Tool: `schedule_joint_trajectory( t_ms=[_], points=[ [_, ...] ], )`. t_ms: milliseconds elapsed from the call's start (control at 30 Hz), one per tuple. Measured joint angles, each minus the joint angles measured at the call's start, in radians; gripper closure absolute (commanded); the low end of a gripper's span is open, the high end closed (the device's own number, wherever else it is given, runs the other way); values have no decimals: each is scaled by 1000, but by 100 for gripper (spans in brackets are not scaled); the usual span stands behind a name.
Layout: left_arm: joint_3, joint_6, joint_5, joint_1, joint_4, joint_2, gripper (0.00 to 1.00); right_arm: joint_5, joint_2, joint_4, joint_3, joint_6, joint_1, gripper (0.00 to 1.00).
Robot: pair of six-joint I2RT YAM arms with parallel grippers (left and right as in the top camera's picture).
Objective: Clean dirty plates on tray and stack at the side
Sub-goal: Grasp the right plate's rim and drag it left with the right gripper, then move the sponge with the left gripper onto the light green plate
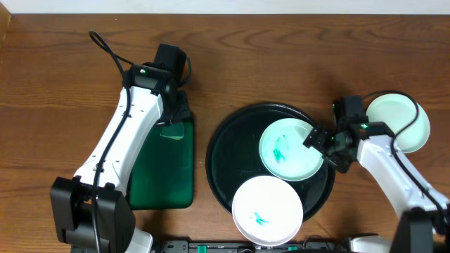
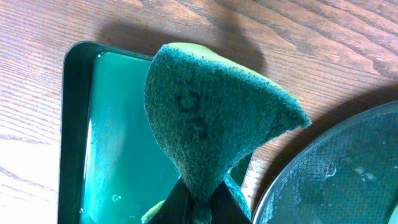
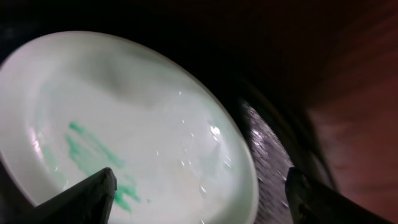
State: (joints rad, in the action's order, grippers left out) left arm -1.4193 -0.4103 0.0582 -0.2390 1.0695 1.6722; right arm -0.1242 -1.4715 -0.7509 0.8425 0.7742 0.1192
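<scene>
Found right gripper (image 1: 320,139) spread at rim of marked plate (image 1: 285,151), centre-right on black tray (image 1: 226,151). Found left gripper (image 2: 199,211) pinching sponge (image 2: 211,118) over green tray (image 1: 165,176), left of centre. Could skid the wet plate if scrubbed unheld; could knock lower plate (image 1: 267,209) overhanging the rim.

Spread end effector (image 3: 200,184) fingers straddle green-smeared plate (image 3: 130,106) rim.

You have one plate (image 1: 285,151), teal scribble across its centre, lying flat in the glossy black tray (image 1: 226,151), right under the right pincer (image 1: 320,138). A second marked plate (image 1: 267,209) overlaps the tray's near rim, left of that pincer. A clean plate (image 1: 401,119) sits on the table just right of it.
</scene>
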Motion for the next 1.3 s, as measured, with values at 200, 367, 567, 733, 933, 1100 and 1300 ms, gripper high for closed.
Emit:
schedule_joint_trajectory(
  t_ms=[200,367,567,733,933,1100,1300],
  points=[
    [0,0,0,0,0,0,93,-37,-137,70,0,4,10,16],
    [0,0,0,0,0,0,93,-32,-160,82,11,7,16,15],
    [0,0,0,0,0,0,93,1,-166,116,13,4,22,32],
    [0,0,0,0,0,0,93,24,-180,196,15,-58,24,62],
    [0,0,0,0,0,0,93,27,-191,214,14,-126,24,81],
    [0,0,0,0,5,0,93,2,-191,233,14,-167,25,95],
    [0,0,0,0,11,0,93,-64,-191,275,11,-228,62,98]
  ],
)
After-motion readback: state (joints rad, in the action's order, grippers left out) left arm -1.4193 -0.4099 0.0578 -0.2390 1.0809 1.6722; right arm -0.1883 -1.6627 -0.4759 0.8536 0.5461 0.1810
